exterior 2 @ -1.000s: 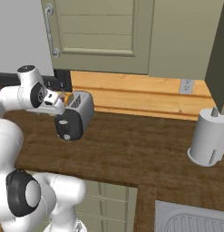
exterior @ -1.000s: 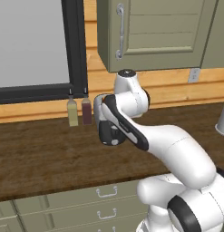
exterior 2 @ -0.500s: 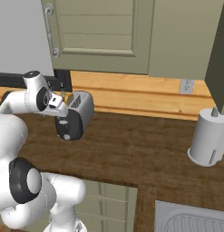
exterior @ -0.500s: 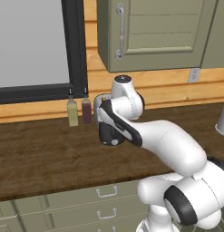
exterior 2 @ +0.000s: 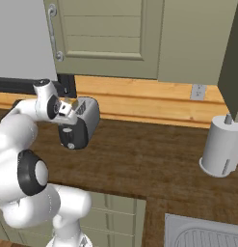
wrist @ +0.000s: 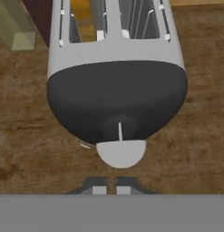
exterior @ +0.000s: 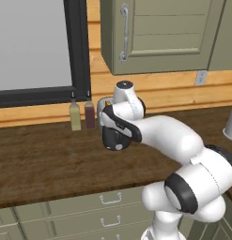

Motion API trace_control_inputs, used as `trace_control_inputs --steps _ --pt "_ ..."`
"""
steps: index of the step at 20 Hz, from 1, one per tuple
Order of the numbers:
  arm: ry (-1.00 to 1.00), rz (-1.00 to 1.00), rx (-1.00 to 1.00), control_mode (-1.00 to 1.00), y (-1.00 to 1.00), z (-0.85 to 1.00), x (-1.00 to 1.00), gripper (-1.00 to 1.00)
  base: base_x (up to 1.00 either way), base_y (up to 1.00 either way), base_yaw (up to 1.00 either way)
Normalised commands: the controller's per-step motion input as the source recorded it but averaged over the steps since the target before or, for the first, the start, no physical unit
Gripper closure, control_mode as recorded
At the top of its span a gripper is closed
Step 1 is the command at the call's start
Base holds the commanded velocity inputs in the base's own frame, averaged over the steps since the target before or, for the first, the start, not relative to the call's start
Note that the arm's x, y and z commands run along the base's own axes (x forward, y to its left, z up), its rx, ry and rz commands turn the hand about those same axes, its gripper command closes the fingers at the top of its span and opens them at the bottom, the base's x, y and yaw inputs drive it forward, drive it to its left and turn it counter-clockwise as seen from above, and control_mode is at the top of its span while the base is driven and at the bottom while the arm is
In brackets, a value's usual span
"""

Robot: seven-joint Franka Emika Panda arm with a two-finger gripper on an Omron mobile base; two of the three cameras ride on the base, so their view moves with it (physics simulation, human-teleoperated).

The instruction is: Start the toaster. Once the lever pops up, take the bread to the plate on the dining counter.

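The toaster [exterior 2: 86,118] stands on the dark wood worktop [exterior: 42,159], its silver-grey body pointing at the wall. Its black end panel [wrist: 115,97] with the round grey dial [wrist: 121,153] faces my hand. A thin pale slit runs down the panel above the dial, but I cannot make out the lever tab. The bread [wrist: 84,22] shows as a yellow-tan edge deep in the left slot. My gripper [wrist: 111,189] hovers just off the end panel, beyond the dial, shut with nothing between its fingertips. It also appears at the toaster's end [exterior 2: 67,108]. The plate and the dining counter are out of view.
Two small bottles, one olive [exterior: 75,116] and one dark red [exterior: 89,115], stand against the wall left of the toaster. A grey paper towel roll [exterior 2: 221,149] stands at the far right and a sink [exterior 2: 207,236] lies at the lower right. Wall cabinets [exterior: 155,33] hang overhead.
The gripper's fingers have stayed shut. The hand has moved down a little at the toaster's black end while the whole arm moved with it.
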Motion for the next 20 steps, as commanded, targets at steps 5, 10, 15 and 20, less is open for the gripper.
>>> trace_control_inputs --steps 5,10,15,20 --pt "0.0 0.0 0.0 -1.0 0.0 -0.18 0.42 1.0 0.0 0.0 0.0" --pt "0.01 0.0 0.0 -1.0 0.0 -0.22 0.28 1.0 0.0 0.0 0.0" --pt "0.0 0.0 0.0 -1.0 0.0 -0.28 0.0 1.0 0.0 0.0 0.0" --pt "0.0 0.0 0.0 -1.0 -0.09 -0.29 -0.03 1.0 0.0 0.0 0.0"
